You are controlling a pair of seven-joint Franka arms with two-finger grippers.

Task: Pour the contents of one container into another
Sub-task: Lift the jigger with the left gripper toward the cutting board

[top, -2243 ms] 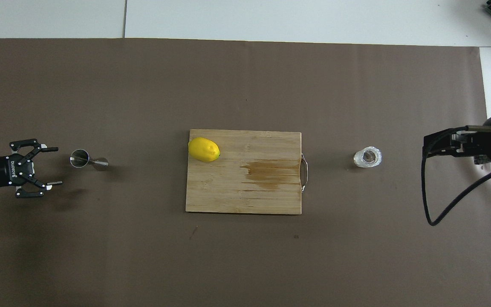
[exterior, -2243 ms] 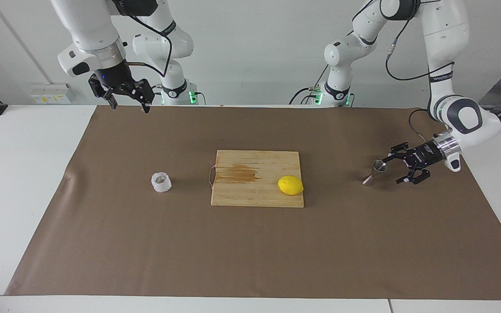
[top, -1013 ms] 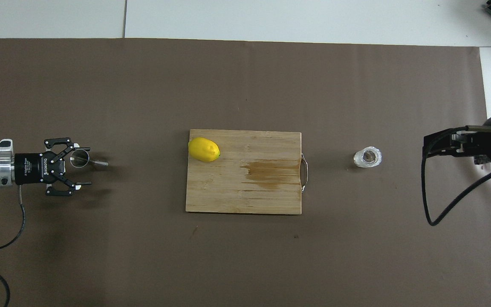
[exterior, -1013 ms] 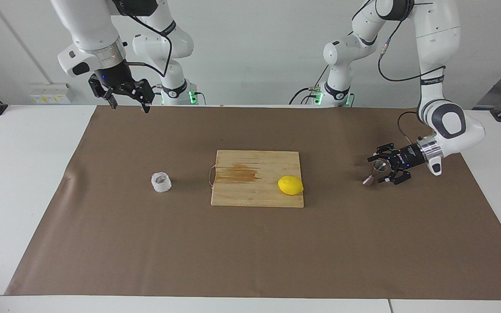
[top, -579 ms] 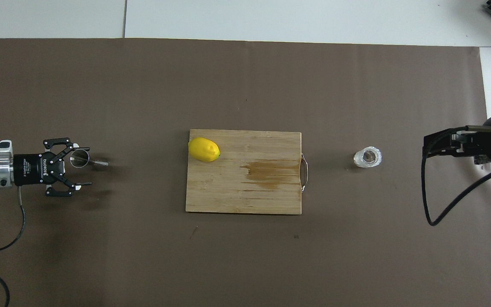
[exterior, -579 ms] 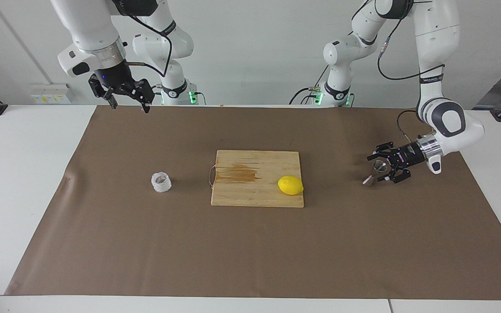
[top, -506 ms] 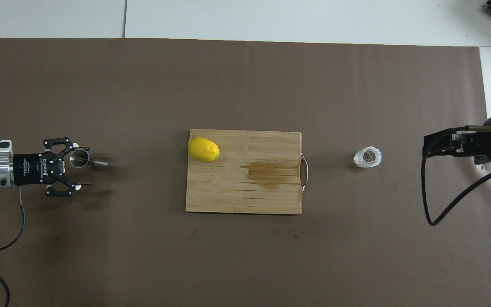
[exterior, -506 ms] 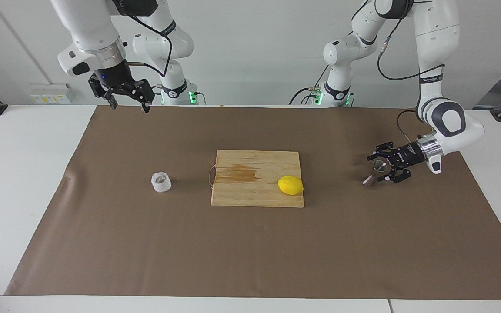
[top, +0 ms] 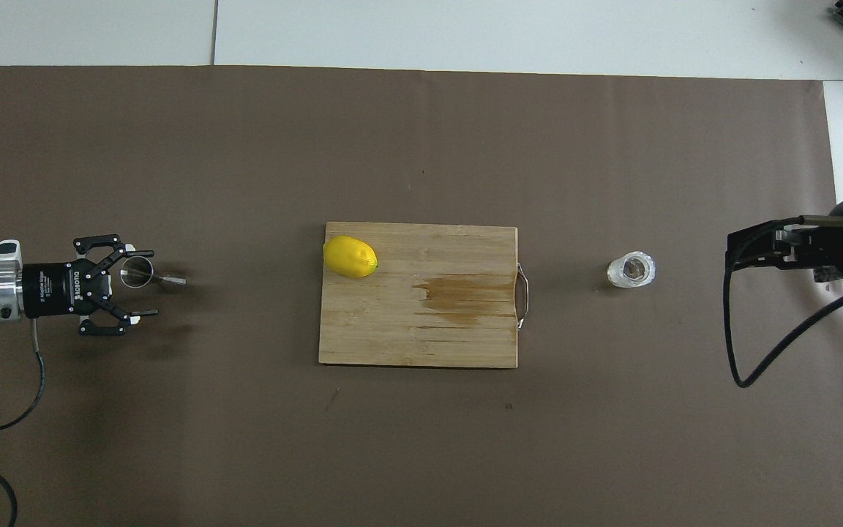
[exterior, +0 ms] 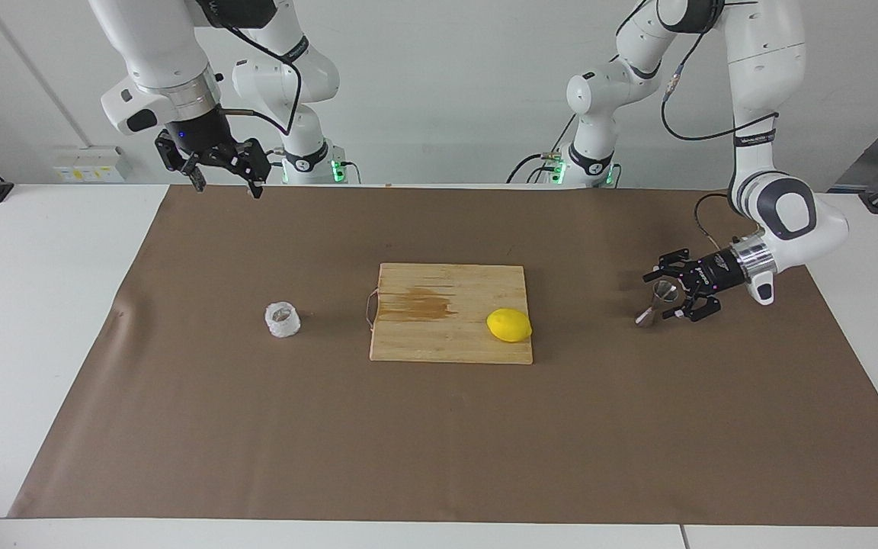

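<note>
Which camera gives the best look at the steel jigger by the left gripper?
The facing view: the jigger shows side-on, both cones and the narrow waist, standing on the brown mat between the open fingers of the left gripper. The overhead view shows it mostly as a round rim, its shape foreshortened.

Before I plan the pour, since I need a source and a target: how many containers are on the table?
2. The cup sits beside the board's handle, toward the right arm's end; the jigger stands toward the left arm's end.

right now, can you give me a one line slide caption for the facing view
Left gripper open around the steel jigger; right gripper waits raised; crinkly white cup beside cutting board with lemon.
</note>
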